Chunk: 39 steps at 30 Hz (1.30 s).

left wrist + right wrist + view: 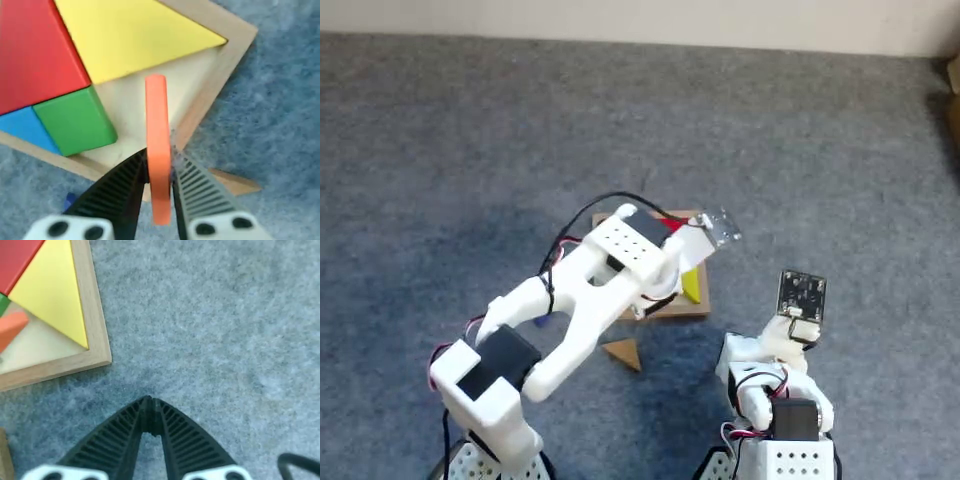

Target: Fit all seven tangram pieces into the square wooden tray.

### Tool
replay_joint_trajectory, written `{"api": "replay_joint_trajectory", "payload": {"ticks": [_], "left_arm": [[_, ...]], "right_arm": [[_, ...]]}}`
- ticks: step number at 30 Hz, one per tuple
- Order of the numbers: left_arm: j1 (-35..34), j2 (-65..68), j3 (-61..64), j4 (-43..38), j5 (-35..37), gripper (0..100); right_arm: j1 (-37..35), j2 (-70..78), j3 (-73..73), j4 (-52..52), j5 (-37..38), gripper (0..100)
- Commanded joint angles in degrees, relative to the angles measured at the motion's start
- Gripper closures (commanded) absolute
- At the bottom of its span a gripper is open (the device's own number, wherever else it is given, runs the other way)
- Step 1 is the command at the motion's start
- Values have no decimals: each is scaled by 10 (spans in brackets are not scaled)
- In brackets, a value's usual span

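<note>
The square wooden tray [220, 65] holds a yellow triangle [135, 35], a red triangle [30, 55], a green piece [75, 120] and a blue piece [20, 127]. My left gripper [159, 156] is shut on an orange piece [157, 115], held on edge just above the bare tray floor [130, 110] beside the green piece. In the high view the left arm [590, 290] covers most of the tray [682, 308]. My right gripper [150, 407] is shut on nothing, low over the carpet off the tray's corner [97, 340].
A wood-coloured triangle [623, 352] lies on the grey carpet just in front of the tray, also seen past the tray's rim [235, 182]. A small blue bit [70, 200] shows on the carpet by the left fingers. Open carpet surrounds the tray.
</note>
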Motion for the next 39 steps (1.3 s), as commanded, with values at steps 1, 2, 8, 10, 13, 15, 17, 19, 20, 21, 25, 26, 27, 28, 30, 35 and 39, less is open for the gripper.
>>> {"api": "replay_joint_trajectory", "payload": {"ticks": [1,2,8,10,13,15,17,19,20,21,25,26,27,28,30,35,39], "left_arm": [[-5,-29,2,-7,-5,911],[-6,-29,2,-5,-5,888],[-29,-29,2,-7,-5,848],[-37,-29,1,-7,-5,846],[-56,-29,-3,-8,-5,846],[-70,-29,-3,-18,-5,846],[-83,-29,-3,-25,-5,845],[-91,-31,-4,-31,-4,845],[-93,-35,-4,-31,-3,845],[-94,-35,-4,-31,-3,845],[-96,-36,-4,-29,-2,845],[-99,-36,-4,-30,-2,845],[-102,-36,-4,-32,-2,845],[-105,-36,-4,-33,-2,846],[-106,-36,-1,-47,-2,848],[-101,-29,12,-91,-1,849],[-100,-29,44,-144,-1,849]], "right_arm": [[8,-11,87,2,4,983],[8,-11,87,2,4,983],[8,-11,87,2,4,983],[8,-11,87,2,4,983],[8,-11,87,2,4,983],[8,-11,87,2,4,983],[8,-11,87,2,4,983],[8,-11,87,2,4,983],[8,-11,87,2,4,983],[8,-11,87,2,4,983],[8,-11,87,2,4,983],[8,-11,87,2,4,983],[8,-11,87,2,4,983],[8,-11,87,2,4,983],[8,-11,87,2,4,983],[8,-11,87,2,4,983],[7,-11,87,2,4,983]]}}
